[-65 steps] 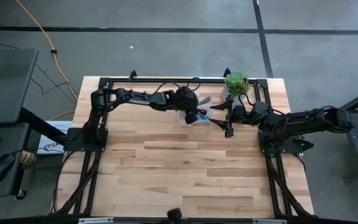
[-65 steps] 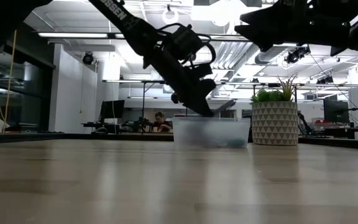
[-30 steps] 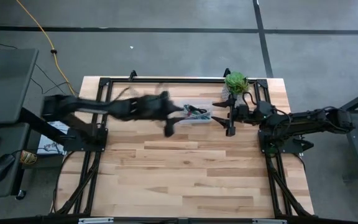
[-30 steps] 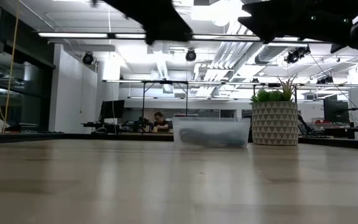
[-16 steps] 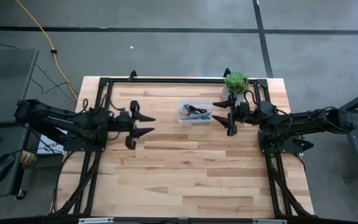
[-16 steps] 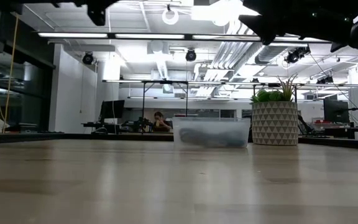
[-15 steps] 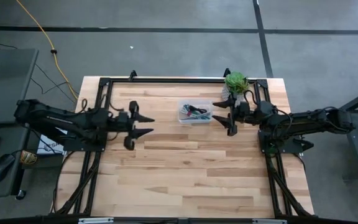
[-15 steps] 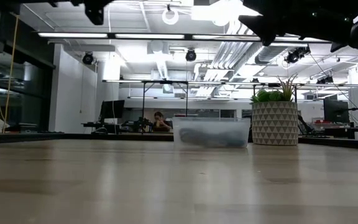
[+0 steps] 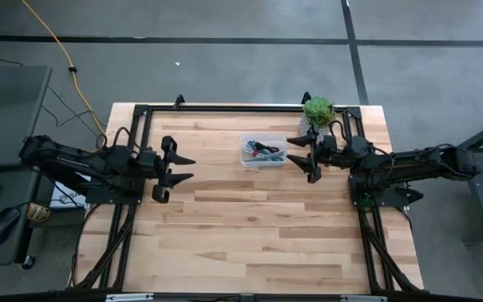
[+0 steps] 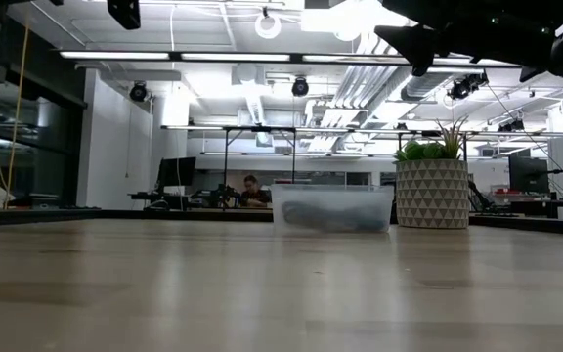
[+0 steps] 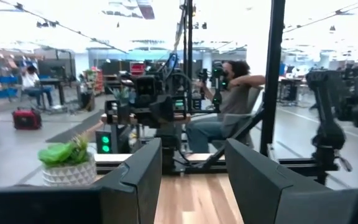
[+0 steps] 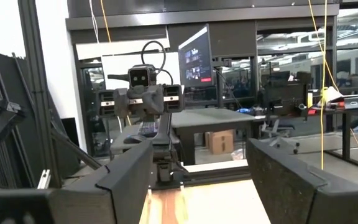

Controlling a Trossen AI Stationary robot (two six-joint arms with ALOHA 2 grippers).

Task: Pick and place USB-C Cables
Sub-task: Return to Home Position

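1. While my left end effector (image 9: 188, 168) hangs over the left part of the tabletop (image 9: 250, 235), its two fingers are partly open and there is nothing between them.
2. In my left wrist view the same end effector (image 11: 194, 180) shows a gap between the dark fingers (image 11: 135, 180), with bare wood, the black frame and the room beyond in it.
3. My right end effector (image 9: 291, 151) hangs just to the right of the transparent bin (image 9: 243, 156), also partly open and holding nothing.
4. My right wrist view confirms this: the gap of that end effector (image 12: 201, 180) shows the wooden surface, the black frame and my other arm's base.
5. The USB-C cables (image 9: 263, 151) lie inside the transparent bin as a dark tangle with a reddish bit. I cannot tell the separate bundles apart.
6. The bin stands on the far middle of the tabletop, between my two end effectors and nearer the right one.
7. In the low view the cables (image 10: 323, 214) are a dim dark shape behind the bin's cloudy wall.
8. A potted plant (image 9: 318, 110) stands at the far right corner, near the bin.
9. A person (image 11: 229, 99) sits in the room beyond the tabletop.
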